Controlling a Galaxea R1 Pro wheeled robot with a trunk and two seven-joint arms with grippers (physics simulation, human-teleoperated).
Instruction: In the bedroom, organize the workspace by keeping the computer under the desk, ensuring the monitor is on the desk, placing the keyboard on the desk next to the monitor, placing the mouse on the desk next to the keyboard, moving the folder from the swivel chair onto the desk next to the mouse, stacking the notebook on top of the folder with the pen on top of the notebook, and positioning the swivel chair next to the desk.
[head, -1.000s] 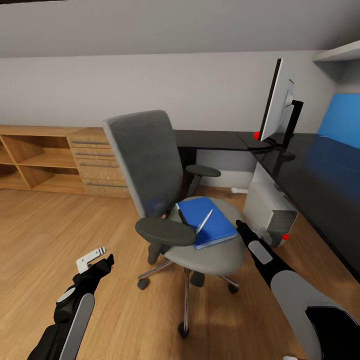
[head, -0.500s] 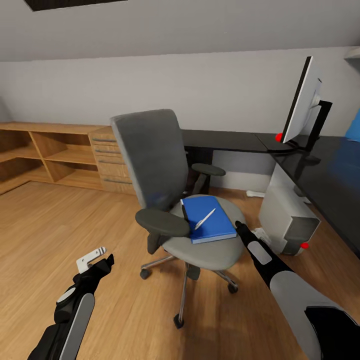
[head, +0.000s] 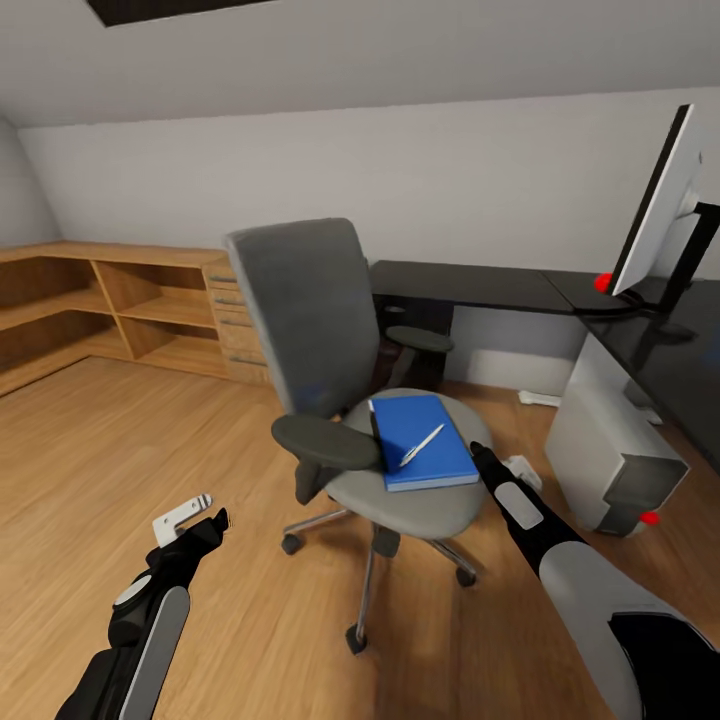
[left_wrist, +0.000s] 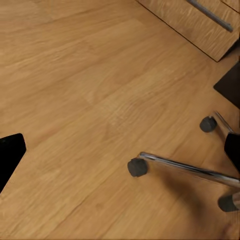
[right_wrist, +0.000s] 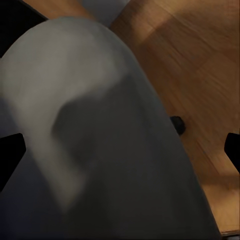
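The swivel chair (head: 305, 320) stands mid-room, its grey seat (right_wrist: 100, 150) close under my right gripper (right_wrist: 120, 155). On the seat lies the blue folder (head: 430, 450) with the pen (head: 422, 445) on top. A thin dark strip runs along the folder's left edge; I cannot tell if it is the notebook. My right gripper (head: 477, 452) is open just off the folder's right corner. My left gripper (head: 195, 512) is open over the floor, left of the chair base (left_wrist: 190, 167). The monitor (head: 655, 215) stands on the black desk (head: 470, 285), the computer (head: 615, 450) below it.
Light oak shelves and a chest of drawers (head: 150, 310) line the left wall. Wood floor (head: 100, 450) spreads left of the chair. The chair's chrome legs and casters (left_wrist: 137, 167) spread close to my left gripper. A white desk foot (head: 540, 398) sits behind the chair.
The camera has swung, so desk, monitor and computer sit further right in the picture and more shelving shows at left. Both arms hold the same pose, grippers open.
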